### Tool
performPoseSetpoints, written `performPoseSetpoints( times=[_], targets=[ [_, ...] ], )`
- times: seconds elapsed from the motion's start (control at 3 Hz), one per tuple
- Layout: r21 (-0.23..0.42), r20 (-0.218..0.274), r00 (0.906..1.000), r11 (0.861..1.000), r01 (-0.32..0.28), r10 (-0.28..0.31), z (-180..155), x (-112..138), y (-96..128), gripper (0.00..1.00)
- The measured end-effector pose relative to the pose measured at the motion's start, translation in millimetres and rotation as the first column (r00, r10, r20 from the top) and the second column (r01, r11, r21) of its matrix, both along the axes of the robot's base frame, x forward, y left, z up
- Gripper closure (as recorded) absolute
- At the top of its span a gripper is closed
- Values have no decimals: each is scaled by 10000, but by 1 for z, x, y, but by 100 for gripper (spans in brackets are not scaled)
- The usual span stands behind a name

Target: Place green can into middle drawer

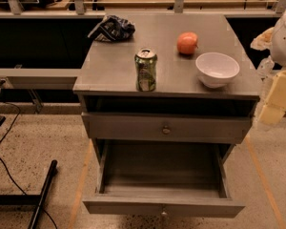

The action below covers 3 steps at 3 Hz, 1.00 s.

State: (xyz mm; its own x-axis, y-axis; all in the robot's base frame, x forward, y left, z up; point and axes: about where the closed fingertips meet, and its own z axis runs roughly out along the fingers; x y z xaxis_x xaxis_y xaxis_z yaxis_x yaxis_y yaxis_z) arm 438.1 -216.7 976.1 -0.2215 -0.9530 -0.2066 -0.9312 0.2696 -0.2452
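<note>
See green can (146,70) upright on desk (114,66), near front edge, left of white bowl (217,68) and apart from it. Note red-orange fruit (187,43) behind bowl, crumpled dark bag (112,28) at back left corner. Find middle drawer (162,207) pulled well out below, upper drawer (133,127) shut. Spot claw (276,99) at far right, beside desk edge, well apart from can; cannot tell whether open or closed.

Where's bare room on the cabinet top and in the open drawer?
The middle drawer stands open, its floor bare. On the cabinet top, free patches lie left of the green can and between can and white bowl. Crowded: crumpled bag back left, red fruit close behind the bowl. The gripper hangs beyond the cabinet's right edge.
</note>
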Motion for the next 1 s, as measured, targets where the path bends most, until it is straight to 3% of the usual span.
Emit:
performPoseSetpoints(
  times=[0.33, 0.67, 1.0],
  targets=[
    [1, 3, 10000, 10000, -1, 1, 0, 0, 0, 0],
    [286, 339, 9988, 9989, -367, 357, 5, 28, 25, 0],
    [1009, 862, 9937, 9916, -803, 717, 18, 79, 66, 0]
  ],
)
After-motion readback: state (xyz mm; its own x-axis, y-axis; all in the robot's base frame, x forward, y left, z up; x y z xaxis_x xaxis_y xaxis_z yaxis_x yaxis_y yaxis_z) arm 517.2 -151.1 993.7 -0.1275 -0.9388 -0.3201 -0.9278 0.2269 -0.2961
